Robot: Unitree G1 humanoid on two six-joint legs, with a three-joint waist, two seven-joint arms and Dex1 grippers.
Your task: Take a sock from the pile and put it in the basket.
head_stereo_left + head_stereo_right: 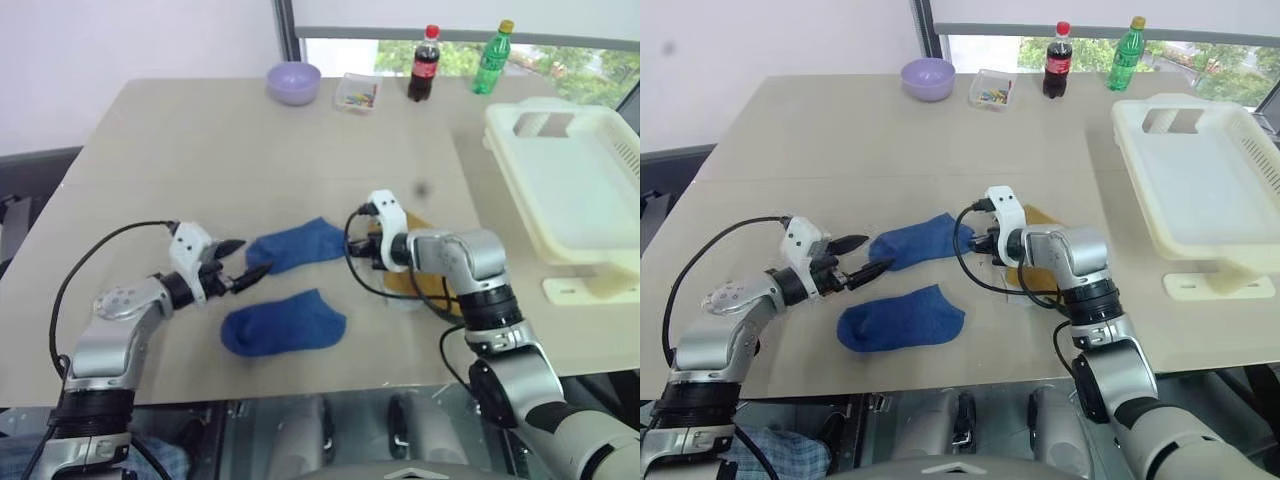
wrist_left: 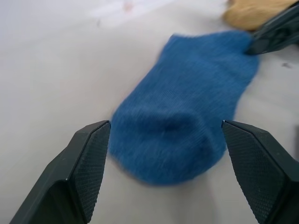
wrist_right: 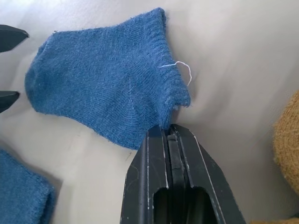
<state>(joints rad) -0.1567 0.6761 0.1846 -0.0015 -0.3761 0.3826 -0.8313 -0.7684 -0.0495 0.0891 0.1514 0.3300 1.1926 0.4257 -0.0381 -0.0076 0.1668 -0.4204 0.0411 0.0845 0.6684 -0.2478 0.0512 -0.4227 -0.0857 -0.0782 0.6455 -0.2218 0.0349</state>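
On the table the pile lies spread out: one blue sock point(image 1: 297, 243), a second blue sock point(image 1: 283, 322) nearer me, and a mustard-yellow sock point(image 1: 416, 224) partly hidden under my right arm. My right gripper point(image 3: 168, 130) is shut on the cuff edge of the farther blue sock point(image 3: 103, 88), which lies flat. My left gripper point(image 1: 241, 260) is open at that sock's toe end, its fingers point(image 2: 88, 163) apart on either side and not touching the sock. The white slotted basket point(image 1: 600, 235) stands at the table's right edge.
At the table's far edge stand a lilac bowl point(image 1: 293, 82), a small clear box point(image 1: 358, 92), a cola bottle point(image 1: 424, 63) and a green bottle point(image 1: 492, 57). Bare tabletop lies between the socks and the basket.
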